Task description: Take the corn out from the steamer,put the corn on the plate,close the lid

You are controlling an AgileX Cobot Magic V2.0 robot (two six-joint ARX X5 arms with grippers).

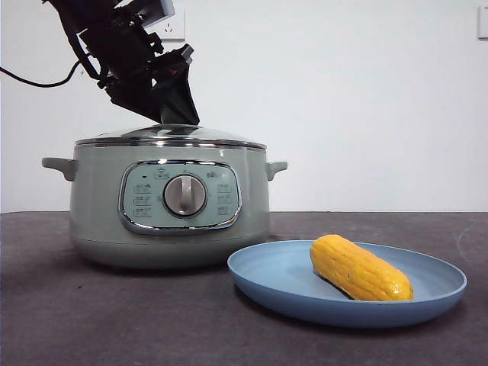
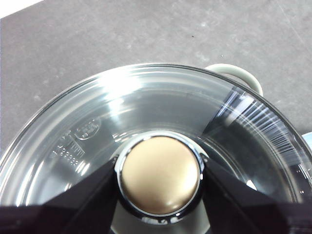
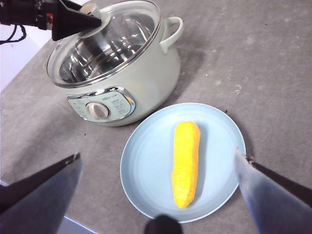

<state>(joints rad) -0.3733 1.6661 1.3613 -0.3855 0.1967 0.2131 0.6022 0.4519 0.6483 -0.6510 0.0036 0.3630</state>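
The sage-green steamer [image 1: 99,206] stands at the left of the table, also in the right wrist view [image 3: 146,73]. The glass lid [image 1: 171,136] lies on its rim. My left gripper [image 1: 177,118] reaches down from the upper left and is shut on the lid's knob [image 2: 160,174], one jaw on each side. The yellow corn [image 1: 358,267] lies on the light-blue plate [image 1: 282,278] to the right of the steamer. My right gripper [image 3: 158,155] hovers open and empty above the plate [image 3: 146,161] and corn [image 3: 186,161]. It is out of the front view.
The dark grey table [image 1: 114,320] runs to a white wall with a socket [image 1: 174,27]. A black cable [image 1: 38,82] hangs from the left arm. One steamer handle [image 2: 239,75] shows beyond the lid.
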